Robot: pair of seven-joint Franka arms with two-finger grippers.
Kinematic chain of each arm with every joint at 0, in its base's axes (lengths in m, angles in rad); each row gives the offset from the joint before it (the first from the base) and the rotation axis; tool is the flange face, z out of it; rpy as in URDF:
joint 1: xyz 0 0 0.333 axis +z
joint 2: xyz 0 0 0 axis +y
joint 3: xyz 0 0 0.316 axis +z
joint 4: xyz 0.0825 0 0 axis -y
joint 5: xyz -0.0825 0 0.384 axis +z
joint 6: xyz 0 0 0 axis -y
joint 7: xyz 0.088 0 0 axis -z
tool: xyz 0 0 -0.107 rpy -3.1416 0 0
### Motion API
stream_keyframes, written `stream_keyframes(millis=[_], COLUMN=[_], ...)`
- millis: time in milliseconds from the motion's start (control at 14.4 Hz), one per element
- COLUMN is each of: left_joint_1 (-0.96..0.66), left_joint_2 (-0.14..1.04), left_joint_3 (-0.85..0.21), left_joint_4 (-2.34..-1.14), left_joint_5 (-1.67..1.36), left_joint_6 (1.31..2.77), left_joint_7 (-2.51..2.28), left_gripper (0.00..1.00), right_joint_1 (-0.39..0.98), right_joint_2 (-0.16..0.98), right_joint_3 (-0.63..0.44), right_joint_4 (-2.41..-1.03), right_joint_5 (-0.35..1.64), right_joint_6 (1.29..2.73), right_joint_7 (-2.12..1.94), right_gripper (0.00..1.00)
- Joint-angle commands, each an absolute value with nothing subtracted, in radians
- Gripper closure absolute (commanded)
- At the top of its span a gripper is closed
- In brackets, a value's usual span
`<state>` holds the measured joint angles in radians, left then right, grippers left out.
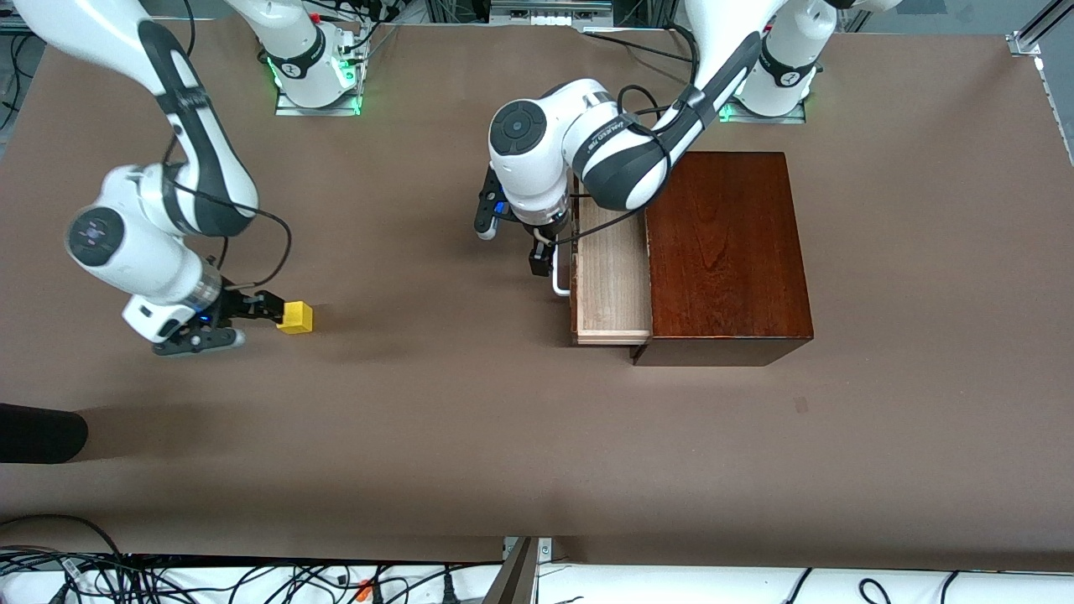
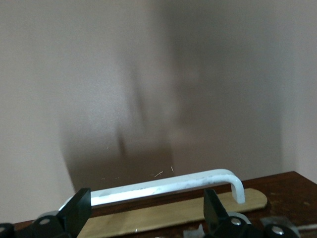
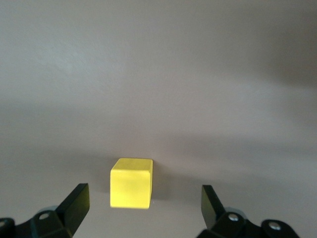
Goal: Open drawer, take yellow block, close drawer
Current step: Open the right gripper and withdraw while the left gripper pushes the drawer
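The yellow block (image 1: 295,317) sits on the brown table near the right arm's end. My right gripper (image 1: 260,323) is well above the table and open. In the right wrist view the yellow block (image 3: 131,183) lies ahead of the right gripper (image 3: 143,201), beyond the spread fingertips, touching neither. The drawer (image 1: 612,268) of the dark wooden box (image 1: 726,252) is pulled out, and its pale inside looks empty. My left gripper (image 1: 541,256) is open over the white handle (image 1: 560,285). In the left wrist view the handle (image 2: 163,186) runs across just ahead of the left gripper (image 2: 146,206), ungripped.
A dark rounded object (image 1: 38,432) lies at the table's edge at the right arm's end, nearer the front camera than the block. Cables (image 1: 252,579) run below the table's front edge. The arms' bases (image 1: 315,75) stand along the table's back edge.
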<state>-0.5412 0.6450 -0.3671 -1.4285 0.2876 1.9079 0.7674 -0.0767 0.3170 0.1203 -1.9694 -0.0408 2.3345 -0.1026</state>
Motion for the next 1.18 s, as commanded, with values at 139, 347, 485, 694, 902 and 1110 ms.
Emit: stream_keyframes(millis=[139,347,485,694,902,1110], left_joint_1=[-0.545,-0.541,-0.538,-0.534,-0.506,-0.483], left_joint_2=[0.624,0.621,0.615,0.614,0.601,0.6], left_joint_3=[-0.353,-0.351,-0.351,-0.347,-0.347,-0.345], left_joint_4=[-1.45,-1.448,-1.448,-1.447,-1.448,-1.448], left_joint_5=[0.321,0.339,0.348,0.35,0.35,0.357], left_joint_6=[1.885,1.844,1.827,1.799,1.78,1.741], left_joint_7=[0.755,0.755,0.755,0.755,0.756,0.759], left_gripper=[0.0,0.0,0.0,0.0,0.0,0.0], right_joint_1=[-0.077,-0.075,-0.066,-0.005,-0.002,-0.002], right_joint_2=[0.091,0.034,0.032,0.029,0.003,-0.015], right_joint_3=[0.164,0.167,0.157,0.086,0.086,0.084], right_joint_4=[-1.962,-1.841,-1.708,-1.623,-1.628,-1.629], right_joint_5=[-0.02,-0.015,0.02,0.025,0.038,0.037], right_joint_6=[2.136,1.909,1.748,1.649,1.609,1.58], right_joint_7=[-0.057,-0.048,-0.054,-0.055,-0.054,-0.049], right_gripper=[0.0,0.0,0.0,0.0,0.0,0.0])
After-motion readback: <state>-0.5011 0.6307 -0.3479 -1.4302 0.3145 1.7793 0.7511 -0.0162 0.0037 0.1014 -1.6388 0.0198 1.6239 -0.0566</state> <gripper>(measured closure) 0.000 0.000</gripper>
